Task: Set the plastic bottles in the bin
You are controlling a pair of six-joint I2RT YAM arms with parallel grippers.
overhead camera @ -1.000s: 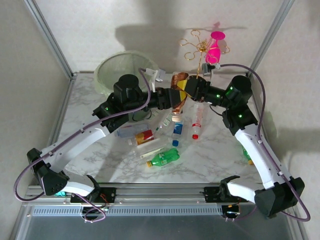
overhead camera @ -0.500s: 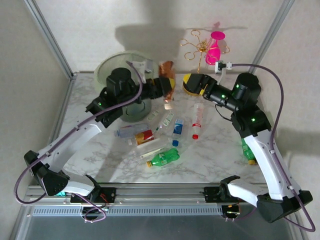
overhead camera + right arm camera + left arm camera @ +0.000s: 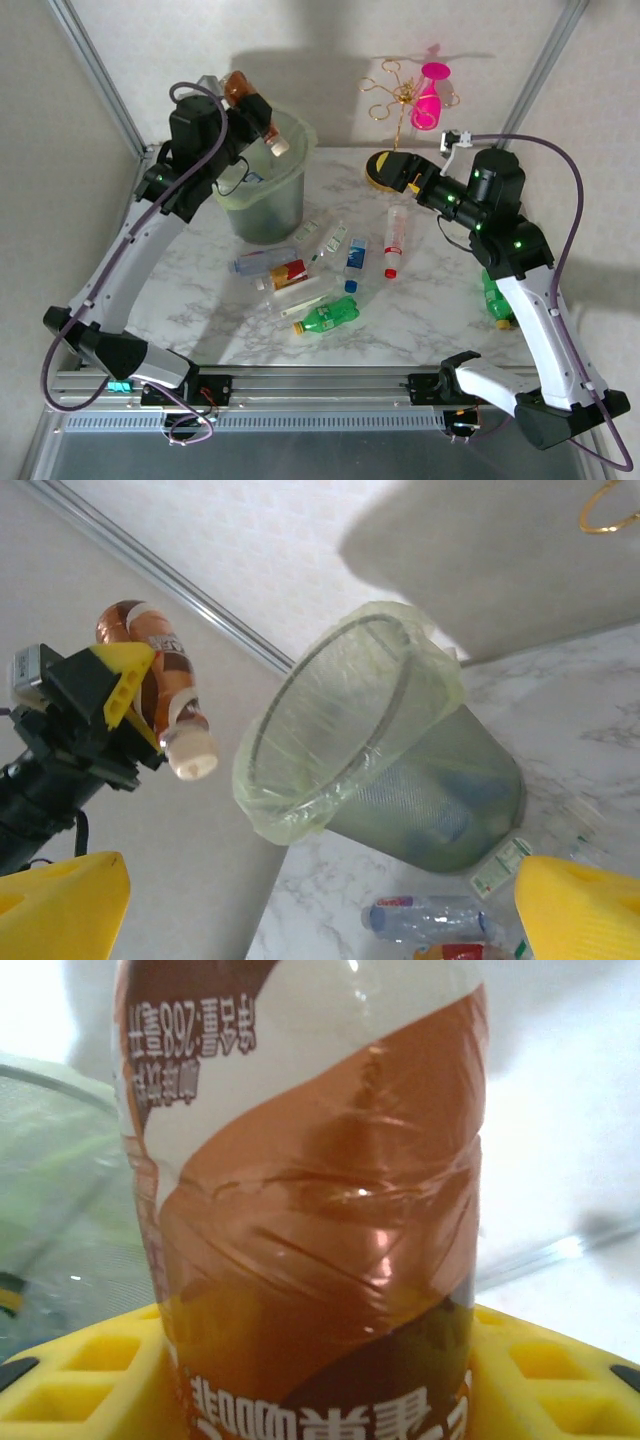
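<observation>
Left gripper (image 3: 255, 113) pinches a brown-labelled bottle (image 3: 320, 1210), cap tilted down, above the far-left rim of the bin (image 3: 266, 205). Right gripper (image 3: 386, 170), jaws spread wide, hangs over the table (image 3: 430, 300) right of the bin, with other bottles (image 3: 325, 315) lying nearer.

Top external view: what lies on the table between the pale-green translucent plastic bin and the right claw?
Nothing: the top external view shows a bare stretch of white marble table between the bin and the open right claw.
</observation>
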